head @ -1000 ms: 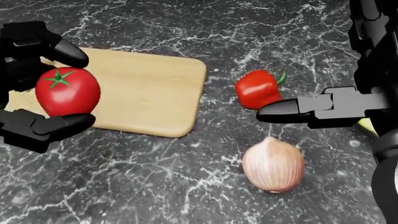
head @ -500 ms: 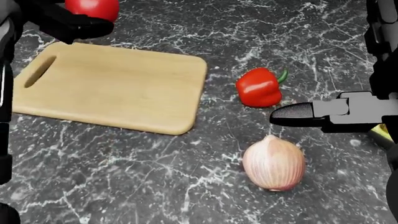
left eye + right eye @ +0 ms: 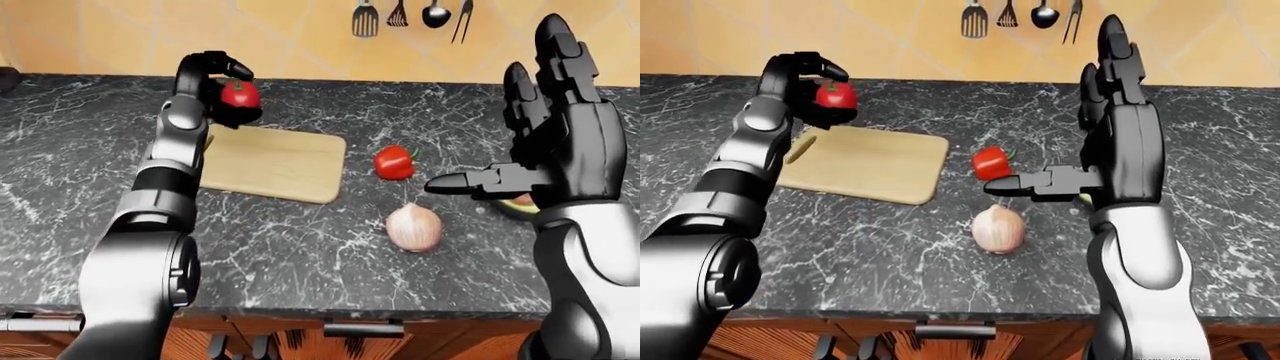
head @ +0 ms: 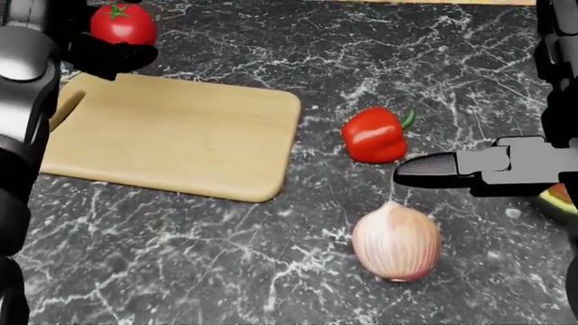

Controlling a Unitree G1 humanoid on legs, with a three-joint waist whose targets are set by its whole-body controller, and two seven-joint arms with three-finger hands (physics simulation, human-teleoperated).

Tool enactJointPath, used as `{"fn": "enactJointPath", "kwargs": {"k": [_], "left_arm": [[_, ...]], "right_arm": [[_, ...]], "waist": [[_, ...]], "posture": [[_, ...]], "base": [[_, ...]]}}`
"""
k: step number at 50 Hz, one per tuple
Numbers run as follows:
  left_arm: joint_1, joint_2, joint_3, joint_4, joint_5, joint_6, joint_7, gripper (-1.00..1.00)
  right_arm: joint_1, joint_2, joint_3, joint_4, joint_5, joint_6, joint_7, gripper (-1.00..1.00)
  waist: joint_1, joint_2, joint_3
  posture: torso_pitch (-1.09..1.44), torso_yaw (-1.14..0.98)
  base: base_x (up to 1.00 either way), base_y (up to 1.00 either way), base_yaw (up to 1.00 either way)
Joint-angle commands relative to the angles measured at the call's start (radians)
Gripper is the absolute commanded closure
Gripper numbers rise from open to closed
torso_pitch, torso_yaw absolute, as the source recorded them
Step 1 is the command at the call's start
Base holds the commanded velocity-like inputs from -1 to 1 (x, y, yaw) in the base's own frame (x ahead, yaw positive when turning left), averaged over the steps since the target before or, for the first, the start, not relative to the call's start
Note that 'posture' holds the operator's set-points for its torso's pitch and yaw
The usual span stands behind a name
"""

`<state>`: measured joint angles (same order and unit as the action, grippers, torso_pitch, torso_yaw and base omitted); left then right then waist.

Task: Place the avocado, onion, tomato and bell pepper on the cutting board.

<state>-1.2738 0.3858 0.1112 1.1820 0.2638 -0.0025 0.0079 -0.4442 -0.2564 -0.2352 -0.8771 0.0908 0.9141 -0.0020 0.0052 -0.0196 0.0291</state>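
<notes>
My left hand (image 3: 225, 90) is shut on the red tomato (image 3: 239, 94) and holds it above the far left end of the wooden cutting board (image 3: 270, 160). The board (image 4: 171, 135) lies bare on the dark marble counter. To its right lies the red bell pepper (image 4: 375, 134), and below that the pale onion (image 4: 398, 241). My right hand (image 3: 540, 142) is raised and open, fingers up, thumb (image 4: 434, 169) pointing left between pepper and onion. The avocado (image 3: 518, 202) shows only as a green sliver behind that hand.
Utensils (image 3: 405, 16) hang on the yellow wall above the counter. The counter's near edge (image 3: 330, 313) runs along the bottom of the eye views, with drawers beneath it.
My left hand has carried the tomato up and away from me, from beside the board's near left corner to above its far left end. The right hand has barely moved.
</notes>
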Motion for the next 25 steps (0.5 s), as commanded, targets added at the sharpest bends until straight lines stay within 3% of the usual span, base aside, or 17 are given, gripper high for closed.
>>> {"fn": "enactJointPath", "kwargs": {"k": [1, 17, 21, 25], "left_arm": [[-0.038, 0.008, 0.012, -0.029, -0.008, -0.044, 0.038, 0.6], [0.016, 0.009, 0.011, -0.007, -0.005, -0.056, 0.068, 0.61], [0.034, 0.01, 0.011, -0.009, -0.005, -0.057, 0.071, 0.55], [0.044, 0.009, 0.013, -0.01, -0.008, -0.051, 0.074, 0.36]], "right_arm": [[-0.031, -0.011, -0.01, -0.023, -0.004, -0.019, -0.001, -1.0], [-0.037, -0.018, -0.013, -0.028, -0.004, -0.008, 0.002, -1.0], [-0.027, -0.015, -0.007, -0.025, -0.014, -0.018, 0.003, -1.0], [-0.023, -0.011, -0.008, -0.028, -0.016, -0.018, 0.007, -1.0]], "waist": [[-0.001, 0.001, -0.027], [0.0, 0.002, -0.028], [0.0, 0.004, -0.029], [0.0, 0.005, -0.031]], "posture": [[0.0, 0.0], [0.0, 0.0], [0.0, 0.0], [0.0, 0.0]], "base": [[0.0, 0.0, 0.0], [0.0, 0.0, 0.0], [0.0, 0.0, 0.0], [0.0, 0.0, 0.0]]}}
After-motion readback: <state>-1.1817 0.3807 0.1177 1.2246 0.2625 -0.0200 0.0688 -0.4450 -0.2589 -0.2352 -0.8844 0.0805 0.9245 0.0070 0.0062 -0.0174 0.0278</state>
